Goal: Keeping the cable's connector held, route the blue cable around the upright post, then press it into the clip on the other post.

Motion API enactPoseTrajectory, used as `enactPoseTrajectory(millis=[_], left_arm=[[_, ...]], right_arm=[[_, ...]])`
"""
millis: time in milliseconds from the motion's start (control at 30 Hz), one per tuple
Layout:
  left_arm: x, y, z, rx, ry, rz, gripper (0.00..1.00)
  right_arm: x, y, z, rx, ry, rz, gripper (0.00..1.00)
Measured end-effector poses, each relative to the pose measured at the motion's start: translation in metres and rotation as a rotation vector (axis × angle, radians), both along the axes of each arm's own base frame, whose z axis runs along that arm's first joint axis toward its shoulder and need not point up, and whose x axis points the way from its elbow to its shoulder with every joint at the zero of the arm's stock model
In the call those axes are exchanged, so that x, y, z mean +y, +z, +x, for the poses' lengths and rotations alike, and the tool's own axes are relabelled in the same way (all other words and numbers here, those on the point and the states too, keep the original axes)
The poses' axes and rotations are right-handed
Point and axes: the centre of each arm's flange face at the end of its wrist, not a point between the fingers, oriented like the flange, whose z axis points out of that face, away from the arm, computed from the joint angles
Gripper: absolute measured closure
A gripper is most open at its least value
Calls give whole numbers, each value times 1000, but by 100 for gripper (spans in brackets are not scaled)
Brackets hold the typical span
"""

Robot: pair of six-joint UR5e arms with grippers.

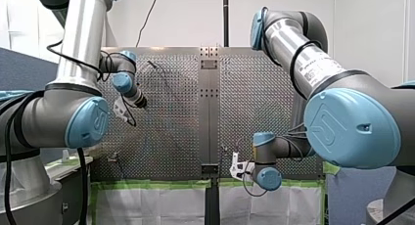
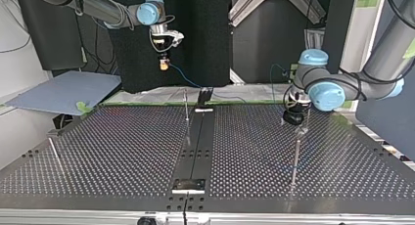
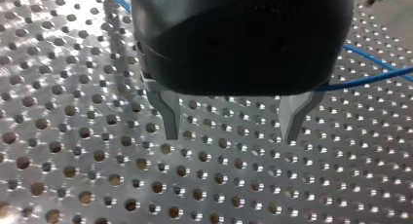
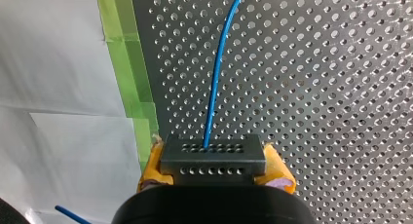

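In the right wrist view my right gripper [image 4: 214, 166] has its yellow pads [image 4: 150, 171] shut on the grey connector block [image 4: 213, 158]. The blue cable [image 4: 218, 73] runs from the block out over the perforated plate. In the top view this gripper [image 2: 164, 63] hangs at the left, above the table's far edge. My left gripper [image 3: 231, 136] stands open over the plate, its metal fingers [image 3: 170, 118] holding nothing, and the blue cable [image 3: 375, 74] passes behind its body. In the top view it [image 2: 294, 118] hovers over a thin post [image 2: 296, 154]. Another upright post [image 2: 186, 107] stands near the middle.
A dark centre strip [image 2: 196, 146] divides the perforated table [image 2: 112, 151]. A third short post [image 2: 54, 149] stands at the top view's left. Green tape [image 4: 127, 63] and white sheeting [image 4: 53, 63] edge the plate. A blue-grey board [image 2: 63, 90] lies past the table's far left corner.
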Motion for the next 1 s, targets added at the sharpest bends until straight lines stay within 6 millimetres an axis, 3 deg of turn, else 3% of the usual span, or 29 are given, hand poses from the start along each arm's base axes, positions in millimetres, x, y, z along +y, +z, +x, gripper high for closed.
enactPoseTrajectory(millis=[567, 800, 1000], left_arm=[[-19, -14, -15, 27, -53, -5, 0], [-14, -25, -24, 23, -24, -56, 0], [-10, -20, -38, -19, -1, -103, 0]], right_arm=[[0, 0, 0, 2, 2, 1, 100], [0, 0, 0, 2, 2, 1, 100], [0, 0, 0, 1, 3, 0, 100]])
